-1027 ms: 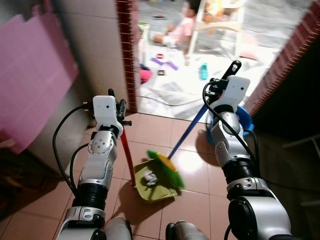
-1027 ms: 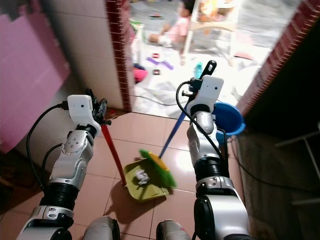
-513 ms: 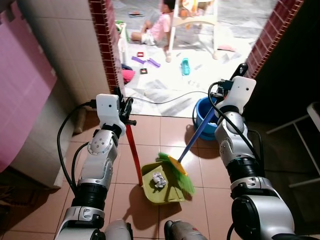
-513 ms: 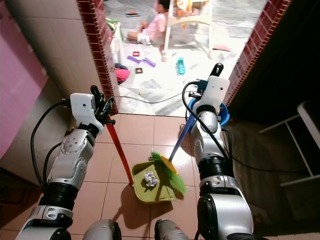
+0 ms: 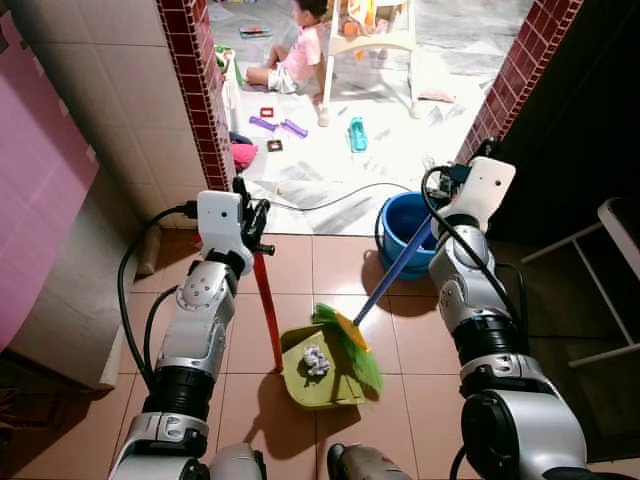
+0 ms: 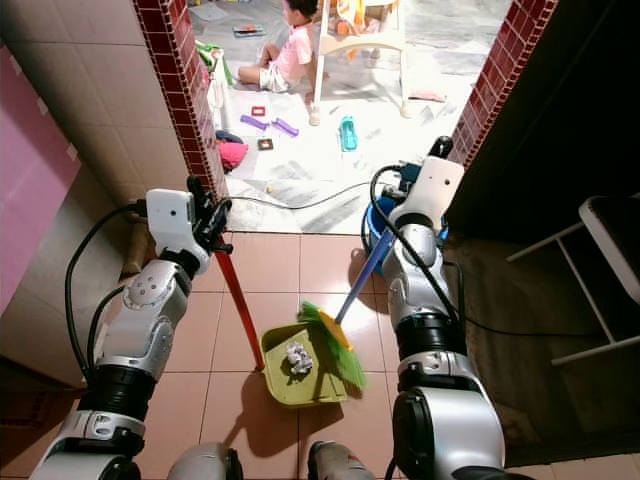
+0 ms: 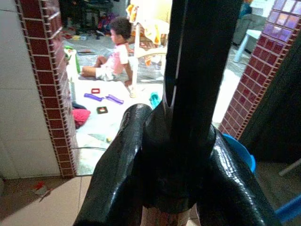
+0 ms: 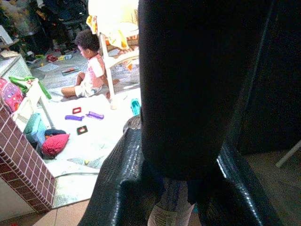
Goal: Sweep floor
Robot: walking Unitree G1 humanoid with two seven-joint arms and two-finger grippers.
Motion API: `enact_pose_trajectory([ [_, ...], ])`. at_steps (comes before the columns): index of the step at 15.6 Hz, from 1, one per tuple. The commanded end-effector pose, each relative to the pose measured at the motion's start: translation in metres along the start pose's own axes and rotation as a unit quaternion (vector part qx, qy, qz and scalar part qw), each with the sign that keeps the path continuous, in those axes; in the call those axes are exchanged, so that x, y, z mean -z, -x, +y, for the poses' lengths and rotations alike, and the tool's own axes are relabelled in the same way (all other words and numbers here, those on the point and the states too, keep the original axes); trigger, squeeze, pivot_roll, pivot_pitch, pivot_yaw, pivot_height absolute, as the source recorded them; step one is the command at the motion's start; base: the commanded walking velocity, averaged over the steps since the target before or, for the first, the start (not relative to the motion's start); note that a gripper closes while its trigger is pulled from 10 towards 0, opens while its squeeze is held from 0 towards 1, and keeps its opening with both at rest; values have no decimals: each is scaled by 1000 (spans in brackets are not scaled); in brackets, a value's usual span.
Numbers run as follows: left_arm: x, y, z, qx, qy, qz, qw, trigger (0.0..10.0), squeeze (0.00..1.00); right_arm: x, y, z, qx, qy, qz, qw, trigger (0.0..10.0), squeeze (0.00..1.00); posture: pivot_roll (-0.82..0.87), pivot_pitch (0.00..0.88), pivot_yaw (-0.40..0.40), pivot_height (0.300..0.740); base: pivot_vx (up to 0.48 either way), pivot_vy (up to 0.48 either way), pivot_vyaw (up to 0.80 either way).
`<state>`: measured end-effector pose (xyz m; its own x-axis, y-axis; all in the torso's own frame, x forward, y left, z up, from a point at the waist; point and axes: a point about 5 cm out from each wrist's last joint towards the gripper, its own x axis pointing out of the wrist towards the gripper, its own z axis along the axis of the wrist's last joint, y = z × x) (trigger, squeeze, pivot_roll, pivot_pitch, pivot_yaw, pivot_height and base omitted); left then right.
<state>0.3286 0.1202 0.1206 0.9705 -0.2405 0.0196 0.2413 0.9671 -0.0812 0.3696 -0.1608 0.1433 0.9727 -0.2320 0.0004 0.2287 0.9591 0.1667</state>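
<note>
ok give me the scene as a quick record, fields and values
left end effector: shut on dustpan handle, red, upright
right end effector: shut on broom handle, blue, slanted
dustpan: green, on tiled floor
in dustpan: crumpled paper
broom head: green, over the dustpan
bucket: blue, by doorway
beyond doorway: person sitting, toys

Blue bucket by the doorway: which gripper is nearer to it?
Right. The right gripper, shut on the broom's blue handle, is near the blue bucket; the left gripper holds the dustpan's red handle, farther off.
</note>
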Motion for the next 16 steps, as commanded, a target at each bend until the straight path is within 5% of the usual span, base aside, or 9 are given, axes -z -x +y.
enact_pose_trajectory([
  [1,-16,-6,-9,22,12,-32,999,10000,0,1,-1,2,2,-6,12,1000,10000,0,-81,57,-33,740,0,0,-800],
  [5,-16,-5,-12,28,16,-29,999,10000,0,3,1,3,3,-8,14,1000,10000,0,-83,60,-29,740,0,217,-580],
  [10,-15,-5,-12,29,16,-27,999,10000,0,5,3,2,4,-7,15,1000,10000,0,-83,60,-29,740,0,296,0],
  [16,-12,-4,-15,37,13,-19,999,10000,0,14,10,-6,12,5,26,1000,10000,0,-89,60,-18,740,0,257,-800],
])
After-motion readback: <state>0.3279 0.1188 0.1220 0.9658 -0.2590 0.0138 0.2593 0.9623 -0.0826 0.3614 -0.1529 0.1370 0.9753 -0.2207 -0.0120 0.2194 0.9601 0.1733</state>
